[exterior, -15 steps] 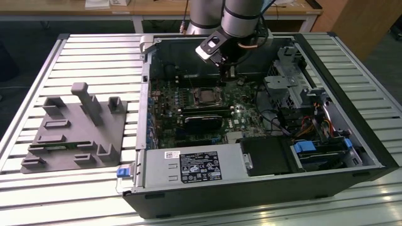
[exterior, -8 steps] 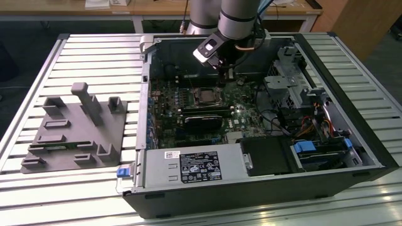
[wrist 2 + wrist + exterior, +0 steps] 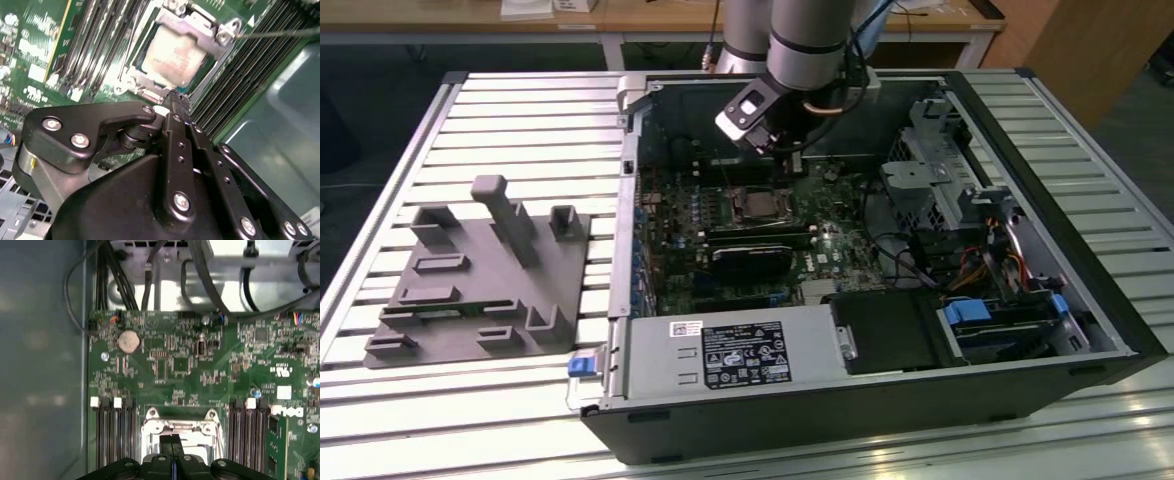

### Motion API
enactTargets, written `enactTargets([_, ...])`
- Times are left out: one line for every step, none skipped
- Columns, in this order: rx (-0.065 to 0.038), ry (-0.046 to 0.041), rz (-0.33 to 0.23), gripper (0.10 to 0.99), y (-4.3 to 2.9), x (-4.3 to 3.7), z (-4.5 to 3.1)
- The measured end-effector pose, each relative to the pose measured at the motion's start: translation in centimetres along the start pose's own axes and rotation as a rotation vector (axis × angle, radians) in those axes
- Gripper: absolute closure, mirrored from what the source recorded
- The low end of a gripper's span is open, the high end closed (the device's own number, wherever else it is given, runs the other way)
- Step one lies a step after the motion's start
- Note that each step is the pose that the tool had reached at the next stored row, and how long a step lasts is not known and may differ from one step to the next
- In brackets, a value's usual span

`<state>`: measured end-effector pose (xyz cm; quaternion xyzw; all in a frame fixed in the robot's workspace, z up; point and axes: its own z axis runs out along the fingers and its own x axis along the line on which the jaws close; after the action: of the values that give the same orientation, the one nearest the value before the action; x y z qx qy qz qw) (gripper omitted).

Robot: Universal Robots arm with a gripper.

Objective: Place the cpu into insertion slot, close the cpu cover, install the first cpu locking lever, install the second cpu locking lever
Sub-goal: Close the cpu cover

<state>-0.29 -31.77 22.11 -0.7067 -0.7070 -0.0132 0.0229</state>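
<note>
The cpu [image 3: 172, 55] lay seated in the slot [image 3: 754, 206], near the middle of the board [image 3: 165, 365] inside the open case [image 3: 854, 400] on the slatted surface [image 3: 520, 100]. The cover [image 3: 197, 22] was down over it, its frame ringing the pale metal face. The fingers [image 3: 172, 132] were pressed together with nothing visible between them, their tips close above the edge of the cover nearest them (whether they actually touched it I could not tell). A thin wire lever [image 3: 280, 34] stood out past one corner of the cover, apparently not latched. By my judgement the first two steps were done and the work stood at the first lever. That step called for the closed tips to bear squarely on a thin, springy wire, swing it down and tuck it under its catch, without skidding off onto the board or the memory slots [image 3: 100, 45] flanking the slot.
</note>
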Motion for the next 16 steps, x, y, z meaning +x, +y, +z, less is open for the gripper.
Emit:
enactTargets([0.000,0.0017,0.000,0.980,-0.26,-0.04,0.06])
enactTargets([-0.001,0.0033,0.000,0.980,-0.51,-0.08,0.11])
enactTargets([-0.001,0.0048,0.000,0.980,-0.74,-0.14,0.17])
enactTargets([-0.002,0.0062,-0.001,0.980,-0.95,-0.20,0.22])
enactTargets([-0.003,0.0073,-0.001,0.980,-1.15,-0.28,0.27])
enactTargets([-0.005,0.0079,-0.001,0.980,-1.33,-0.37,0.33])
enactTargets([-0.006,0.0083,-0.001,0.980,-1.51,-0.46,0.39])
enactTargets([-0.008,0.0084,-0.002,0.980,-1.70,-0.54,0.45])
enactTargets([-0.011,0.0084,-0.002,0.980,-1.89,-0.60,0.51])
enactTargets([-0.015,0.0084,-0.002,0.980,-2.12,-0.65,0.58])
enactTargets([-0.019,0.0085,-0.002,0.980,-2.34,-0.67,0.64])
enactTargets([-0.023,0.0085,-0.003,0.980,-2.57,-0.69,0.70])
enactTargets([-0.028,0.0084,-0.003,0.980,-2.76,-0.70,0.74])
enactTargets([-0.033,0.0083,-0.003,0.980,-2.93,-0.70,0.77])
enactTargets([-0.037,0.0081,-0.004,0.980,-3.08,-0.70,0.79])
enactTargets([-0.042,0.0071,-0.004,0.980,-3.19,-0.70,0.81])
